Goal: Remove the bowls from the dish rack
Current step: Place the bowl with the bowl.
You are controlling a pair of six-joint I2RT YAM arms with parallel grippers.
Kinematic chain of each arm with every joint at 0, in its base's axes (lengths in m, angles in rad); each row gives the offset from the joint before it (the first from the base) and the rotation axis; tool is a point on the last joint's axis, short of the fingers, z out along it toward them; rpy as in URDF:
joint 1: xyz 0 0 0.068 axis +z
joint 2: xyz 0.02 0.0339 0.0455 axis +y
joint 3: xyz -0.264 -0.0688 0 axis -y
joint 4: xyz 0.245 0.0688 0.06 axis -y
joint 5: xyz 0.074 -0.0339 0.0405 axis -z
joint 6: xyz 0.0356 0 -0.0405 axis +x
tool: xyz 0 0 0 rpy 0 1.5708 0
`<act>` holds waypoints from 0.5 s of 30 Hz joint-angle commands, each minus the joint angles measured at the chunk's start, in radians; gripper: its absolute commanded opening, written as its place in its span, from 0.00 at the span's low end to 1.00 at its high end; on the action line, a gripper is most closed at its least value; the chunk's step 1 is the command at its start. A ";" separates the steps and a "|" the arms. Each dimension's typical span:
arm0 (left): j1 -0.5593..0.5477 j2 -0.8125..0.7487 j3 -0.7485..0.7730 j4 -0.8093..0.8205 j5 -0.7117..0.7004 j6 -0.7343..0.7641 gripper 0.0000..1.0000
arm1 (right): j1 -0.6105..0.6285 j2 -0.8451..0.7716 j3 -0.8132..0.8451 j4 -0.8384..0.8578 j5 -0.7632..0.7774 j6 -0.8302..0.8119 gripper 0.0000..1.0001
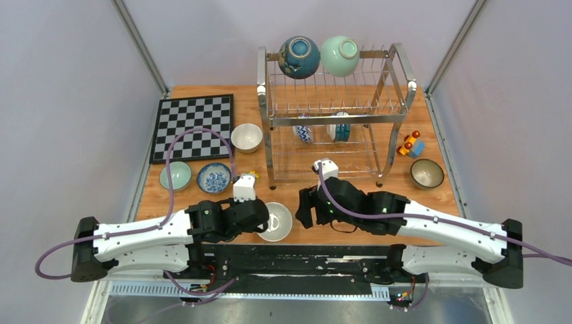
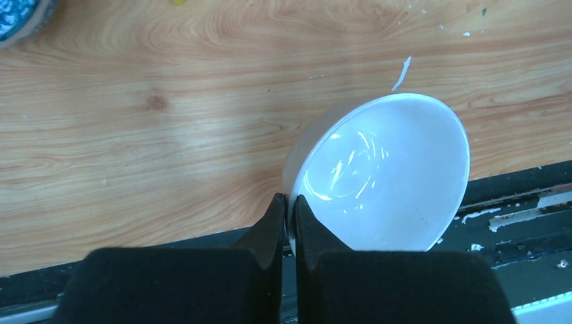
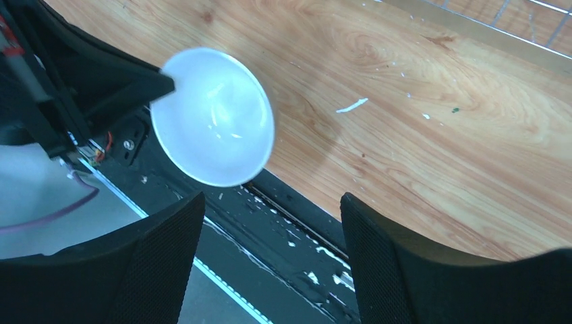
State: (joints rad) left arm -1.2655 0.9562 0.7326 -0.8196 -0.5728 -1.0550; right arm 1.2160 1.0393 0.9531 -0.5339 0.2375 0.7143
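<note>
Left gripper (image 2: pixel 289 206) pinching white bowl (image 2: pixel 384 175) rim; right gripper (image 3: pixel 271 202) spread wide, bowl just ahead, untouched

Chessboard (image 1: pixel 193 127) flat, far left of wooden table (image 1: pixel 244 101); orange-blue toy (image 1: pixel 410 144) far right.

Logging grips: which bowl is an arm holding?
The plain white bowl at the table's near edge: the left gripper pinches its rim. The others sit free on the table or in the dish rack.
</note>
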 commanded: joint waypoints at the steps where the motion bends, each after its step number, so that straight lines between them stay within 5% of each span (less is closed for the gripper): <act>1: 0.019 -0.081 0.056 -0.012 -0.091 -0.018 0.00 | -0.011 -0.089 -0.077 -0.031 0.038 -0.083 0.76; 15: 0.339 -0.233 0.189 -0.180 -0.152 0.214 0.00 | -0.011 -0.309 -0.257 -0.019 0.065 -0.110 0.71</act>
State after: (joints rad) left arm -1.0164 0.7506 0.8635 -1.0050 -0.6510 -0.9367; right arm 1.2160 0.7559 0.7372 -0.5430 0.2962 0.6201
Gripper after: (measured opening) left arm 0.029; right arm 0.720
